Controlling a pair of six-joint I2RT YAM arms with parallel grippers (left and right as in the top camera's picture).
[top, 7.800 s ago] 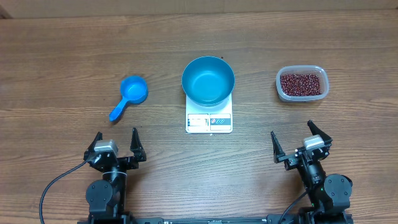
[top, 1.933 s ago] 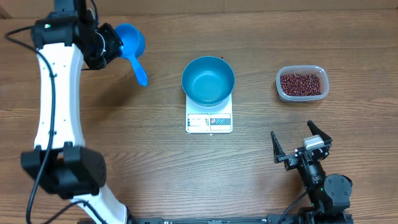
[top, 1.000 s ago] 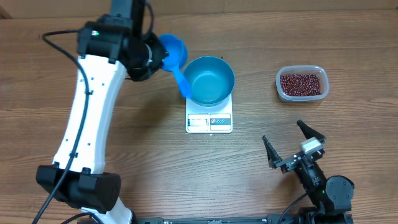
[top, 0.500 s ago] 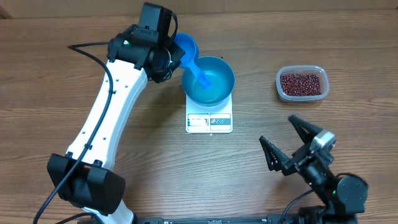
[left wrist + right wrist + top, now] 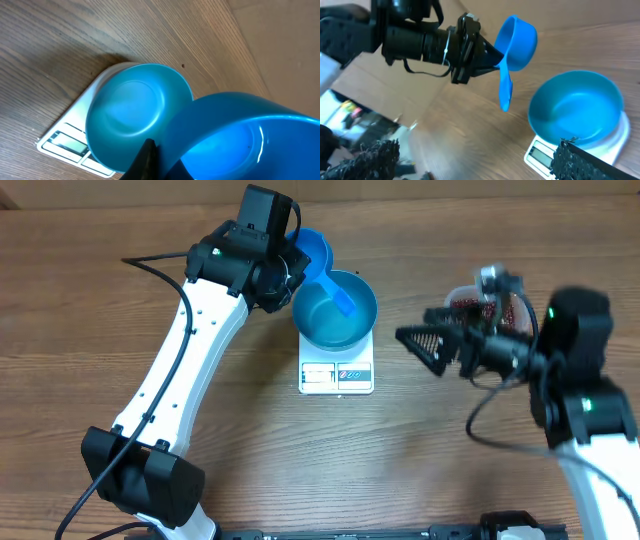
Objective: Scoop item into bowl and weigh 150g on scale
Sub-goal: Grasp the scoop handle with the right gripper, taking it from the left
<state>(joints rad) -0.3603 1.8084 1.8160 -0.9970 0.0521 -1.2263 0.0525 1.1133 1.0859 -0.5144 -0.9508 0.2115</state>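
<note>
since half a second ago the right arm has swung up from the near edge of the table and out toward the far right. its fingers [image 5: 420,330] now hang spread wide, holding nothing, between the bowl [image 5: 325,330] and the tub [image 5: 523,312]. the left arm has shifted only a little, carrying the scoop [image 5: 315,252] slightly right along the bowl's far-left rim.

the left fingers [image 5: 285,268] are clamped on the scoop at its cup, not its handle. the cup sits just outside the bowl's far-left edge. its handle runs from there toward the near right, out over the bowl's hollow, and the right wrist view shows it pointing down. the bowl looks empty and stands on the scale [image 5: 336,377] at the middle of the table.

the beans [image 5: 466,301] are in the tub at the far right, partly hidden under the right arm. they lie well to the right of the scoop, across the whole bowl, and the empty right fingers are much nearer to them. no scooping looks done yet. the scoop likely has to travel right, past the bowl, with the right arm's open fingers already beside that path.
</note>
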